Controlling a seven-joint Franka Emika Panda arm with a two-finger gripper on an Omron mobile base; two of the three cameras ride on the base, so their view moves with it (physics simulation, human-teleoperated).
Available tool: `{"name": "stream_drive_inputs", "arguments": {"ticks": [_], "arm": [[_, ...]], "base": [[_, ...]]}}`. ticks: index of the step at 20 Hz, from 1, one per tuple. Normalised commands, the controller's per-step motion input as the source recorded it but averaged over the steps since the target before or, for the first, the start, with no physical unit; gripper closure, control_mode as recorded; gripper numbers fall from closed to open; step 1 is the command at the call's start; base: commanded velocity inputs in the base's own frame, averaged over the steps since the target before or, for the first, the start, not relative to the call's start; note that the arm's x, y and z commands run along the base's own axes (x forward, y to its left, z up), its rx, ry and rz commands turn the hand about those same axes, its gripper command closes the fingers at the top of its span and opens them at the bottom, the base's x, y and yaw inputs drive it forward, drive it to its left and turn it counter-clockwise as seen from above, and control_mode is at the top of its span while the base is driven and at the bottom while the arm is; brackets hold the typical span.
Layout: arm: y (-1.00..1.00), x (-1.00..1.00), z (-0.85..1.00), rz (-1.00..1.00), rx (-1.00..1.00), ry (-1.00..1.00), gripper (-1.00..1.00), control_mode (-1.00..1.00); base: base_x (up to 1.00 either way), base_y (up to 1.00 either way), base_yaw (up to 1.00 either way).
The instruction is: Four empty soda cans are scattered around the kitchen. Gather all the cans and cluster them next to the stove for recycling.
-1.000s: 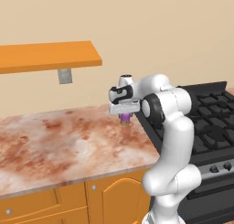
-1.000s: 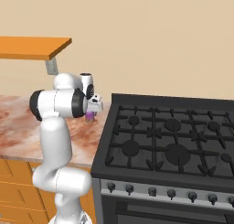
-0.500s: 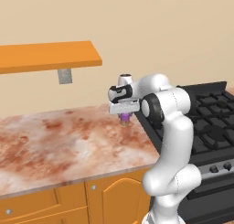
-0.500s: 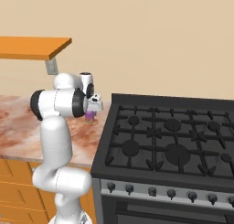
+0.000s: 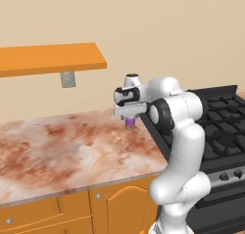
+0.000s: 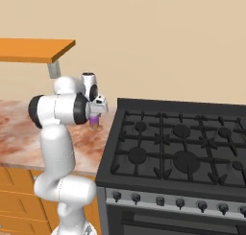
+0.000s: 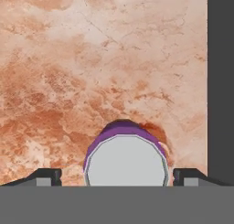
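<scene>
- Left base view: my end effector (image 5: 130, 117) hangs over the purple can (image 5: 130, 125), which stands upright on the worktop (image 5: 62, 147) just beside the stove (image 5: 217, 132). An orange shelf (image 5: 48, 58) juts from the wall.
- Right base view: the can (image 6: 94, 121) sits under my hand, near the stove's (image 6: 178, 152) left edge.
- Hand view: my end effector (image 7: 118, 176) is released; its fingertips (image 7: 48, 175) stand clear of the can (image 7: 125, 161) on both sides, the stove's dark edge (image 7: 220, 81) at right.

even bright rendered light, soft shadows, slightly pixelated
</scene>
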Motion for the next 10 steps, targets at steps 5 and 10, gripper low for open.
{"name": "stream_drive_inputs", "arguments": {"ticks": [5,10], "arm": [[-0.10,-0.51,0.35,0.00,0.00,-0.11,-1.00,-1.00],[-0.28,-0.80,0.29,0.00,0.00,-0.11,-1.00,-1.00]], "base": [[0.00,0.00,0.00],[0.00,0.00,0.00]]}}
